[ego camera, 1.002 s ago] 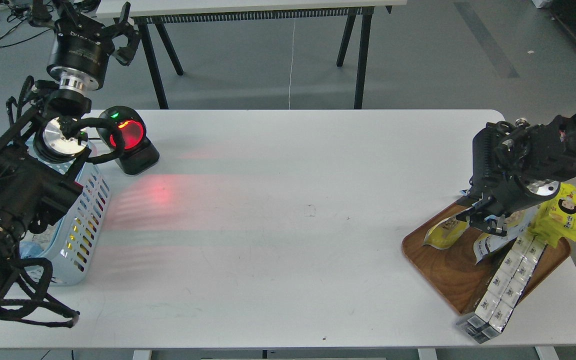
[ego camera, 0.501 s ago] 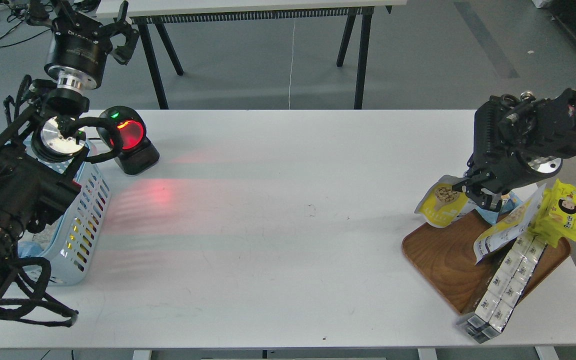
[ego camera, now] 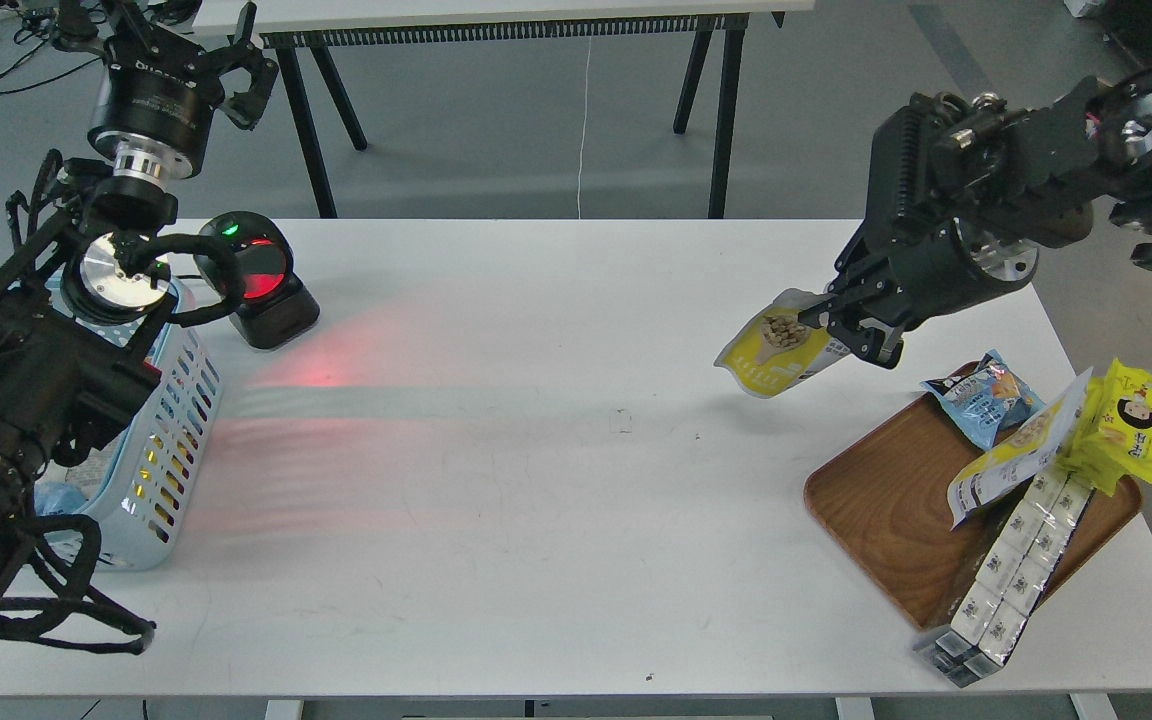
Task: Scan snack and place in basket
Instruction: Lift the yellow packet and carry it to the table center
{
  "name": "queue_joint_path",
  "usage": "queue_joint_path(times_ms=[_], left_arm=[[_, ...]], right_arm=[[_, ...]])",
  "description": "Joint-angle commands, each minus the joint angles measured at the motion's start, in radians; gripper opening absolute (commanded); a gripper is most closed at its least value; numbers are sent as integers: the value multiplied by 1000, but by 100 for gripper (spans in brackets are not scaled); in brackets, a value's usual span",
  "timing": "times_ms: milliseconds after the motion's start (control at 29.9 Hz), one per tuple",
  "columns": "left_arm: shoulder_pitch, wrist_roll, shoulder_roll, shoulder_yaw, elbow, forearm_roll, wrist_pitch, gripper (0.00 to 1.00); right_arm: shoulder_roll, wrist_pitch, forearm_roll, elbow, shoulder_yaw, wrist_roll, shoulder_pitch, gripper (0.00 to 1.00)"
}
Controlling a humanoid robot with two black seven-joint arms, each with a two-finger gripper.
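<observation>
1. right gripper (ego camera: pixel 851 325): the jaws are clamped on the upper right edge of the snack (ego camera: pixel 774 352); the fingers are seen pinching the pouch's white end.
2. the snack is held in the air, clear of the table (ego camera: pixel 576 520), tilted with its picture side up and toward the camera, between the tray (ego camera: pixel 886 520) and the table's middle.
3. the tray lies just below and right of the gripper; a blue bag (ego camera: pixel 981 395), a second yellow pouch (ego camera: pixel 1011 455), a cartoon pack (ego camera: pixel 1126 425) and a row of small boxes (ego camera: pixel 1011 560) are seen on it, none touched by the gripper.
4. left gripper (ego camera: pixel 191 55): it is held high at the far left, above the basket (ego camera: pixel 171 440); its fingers are seen apart and nothing is held.
5. the scanner (ego camera: pixel 256 280) stands just beside the basket, well apart from the snack; its window glows red and red light is cast on the table.
6. step judged in hand: carry toward the scanner; pick-up is done, scan and placing are not yet done.
7. next move, as judged: the snack is to be carried left across the table and turned so that its printed back faces the red window. the barcode's place cannot be told.
</observation>
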Motion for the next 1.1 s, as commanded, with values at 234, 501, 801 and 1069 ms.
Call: queue_joint_path(times_ms=[234,501,801,1069], left_arm=[[2,0,0,0,0,-2,0,100],[3,-1,1,0,0,-2,-1,100],[3,-1,17,-2,0,-2,-1,100],[5,-1,20,1,0,0,-1,100]], right_arm=[[188,-1,49,-49,13,0,2,0],[359,-1,136,-179,28,0,-18,0],[534,-4,170,-328,29,0,-95,0],[551,-4,172,-451,28,0,-167,0]])
